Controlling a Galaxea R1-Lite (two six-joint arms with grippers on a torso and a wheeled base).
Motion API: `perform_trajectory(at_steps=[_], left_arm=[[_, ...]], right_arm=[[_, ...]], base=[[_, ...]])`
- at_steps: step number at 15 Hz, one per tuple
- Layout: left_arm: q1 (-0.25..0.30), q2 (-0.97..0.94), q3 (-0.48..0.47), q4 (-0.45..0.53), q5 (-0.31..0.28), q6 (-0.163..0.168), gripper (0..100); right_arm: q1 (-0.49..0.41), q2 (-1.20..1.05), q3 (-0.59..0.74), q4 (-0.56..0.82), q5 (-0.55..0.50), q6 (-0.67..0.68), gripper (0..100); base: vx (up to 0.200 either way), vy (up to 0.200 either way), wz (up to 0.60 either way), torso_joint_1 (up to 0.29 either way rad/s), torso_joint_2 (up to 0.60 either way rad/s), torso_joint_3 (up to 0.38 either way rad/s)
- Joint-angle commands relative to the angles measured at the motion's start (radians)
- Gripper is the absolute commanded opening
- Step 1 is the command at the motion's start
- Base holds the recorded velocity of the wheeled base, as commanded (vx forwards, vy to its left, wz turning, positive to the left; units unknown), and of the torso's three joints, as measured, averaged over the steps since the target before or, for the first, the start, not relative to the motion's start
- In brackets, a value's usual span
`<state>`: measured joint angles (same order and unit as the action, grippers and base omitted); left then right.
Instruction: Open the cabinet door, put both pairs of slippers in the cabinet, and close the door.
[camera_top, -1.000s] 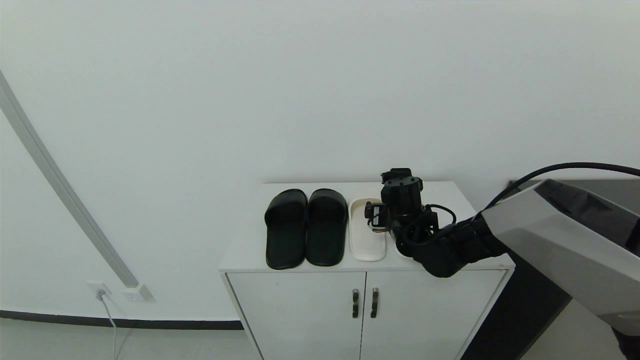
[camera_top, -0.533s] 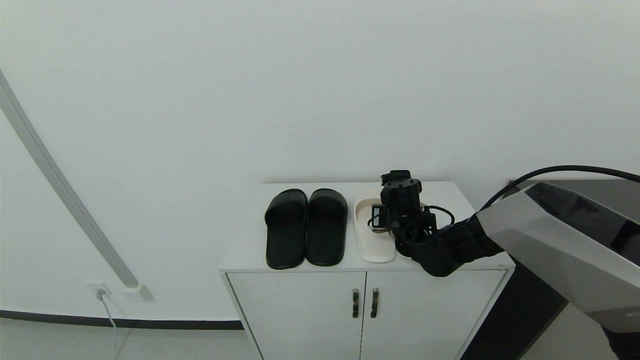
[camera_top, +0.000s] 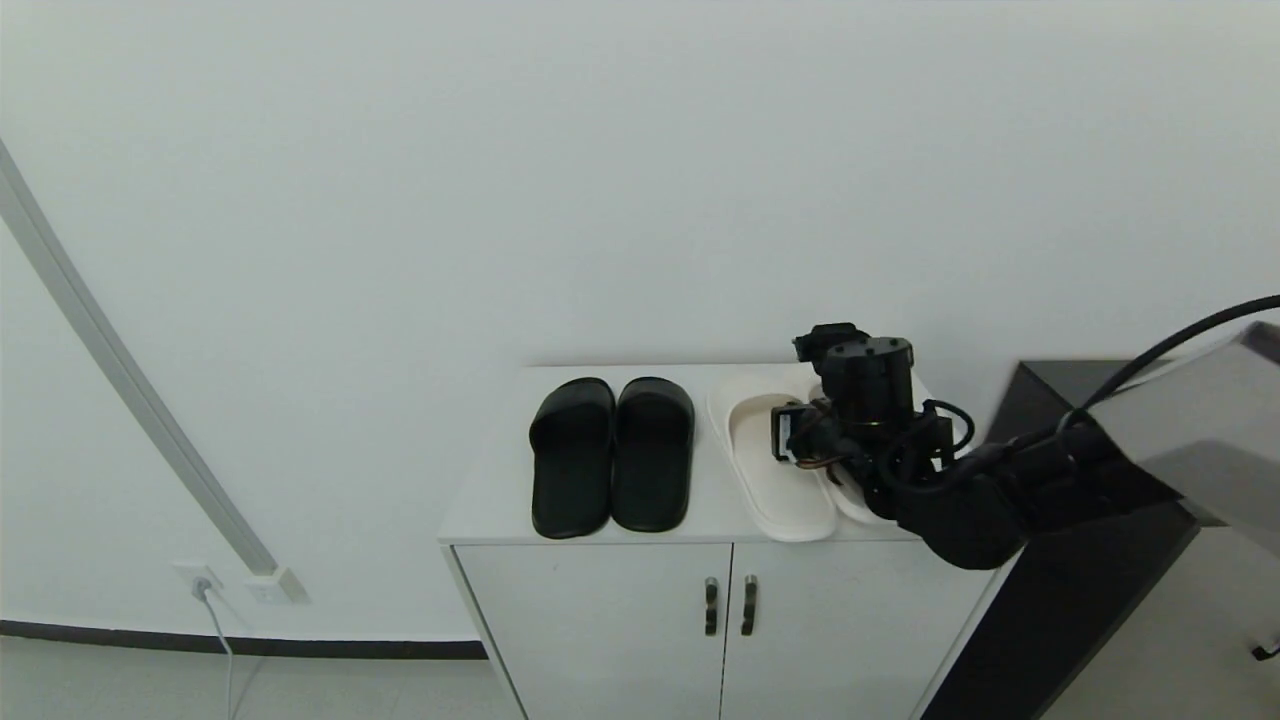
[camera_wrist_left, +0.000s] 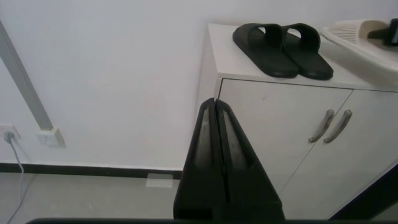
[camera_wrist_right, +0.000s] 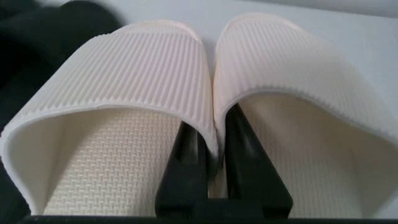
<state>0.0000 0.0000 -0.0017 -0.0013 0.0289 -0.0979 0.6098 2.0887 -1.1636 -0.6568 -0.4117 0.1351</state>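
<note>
A pair of black slippers (camera_top: 610, 455) lies side by side on the white cabinet's top (camera_top: 480, 505). To their right lies a pair of white slippers (camera_top: 770, 470), angled, with the heels near the front edge. My right gripper (camera_top: 800, 445) is shut on the white slippers. In the right wrist view its fingers (camera_wrist_right: 186, 162) pinch the adjoining strap edges of the two white slippers (camera_wrist_right: 118, 93) together. My left gripper (camera_wrist_left: 216, 115) is shut and holds nothing, low and left of the cabinet. Both cabinet doors (camera_top: 600, 620) are closed, their handles (camera_top: 727, 605) meeting at the middle.
A white wall stands right behind the cabinet. A dark surface (camera_top: 1050, 385) sits to the cabinet's right. A wall socket with a cable (camera_top: 200, 585) and a slanted conduit (camera_top: 120, 370) are at the left, above open floor.
My right arm has swung to the right, dragging the white pair along the cabinet top and turning it. The black slippers and the doors have not moved.
</note>
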Motion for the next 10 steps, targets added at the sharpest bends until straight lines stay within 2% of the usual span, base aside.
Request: perform_trajectory(at_steps=[1,4,6,10], left_arm=[[0.0,0.002,0.0,0.0,0.0,0.0,0],[0.0,0.002,0.0,0.0,-0.001,-0.002,0],[0.0,0.002,0.0,0.0,0.0,-0.002,0],[0.0,0.002,0.0,0.0,-0.001,-0.002,0]], right_arm=[[0.001,-0.242,0.225,-0.01,0.174,-0.057,0],[-0.001,-0.426,0.438,-0.006,0.424,-0.114,0],[0.001,-0.475,0.509,-0.01,0.544,-0.14,0],[0.004,-0.48,0.541,-0.012,0.559,-0.143,0]], base=[[0.0,0.0,0.0,0.0,0.0,0.0],[0.0,0.0,0.0,0.0,0.0,0.0],[0.0,0.0,0.0,0.0,0.0,0.0],[0.0,0.0,0.0,0.0,0.0,0.0]])
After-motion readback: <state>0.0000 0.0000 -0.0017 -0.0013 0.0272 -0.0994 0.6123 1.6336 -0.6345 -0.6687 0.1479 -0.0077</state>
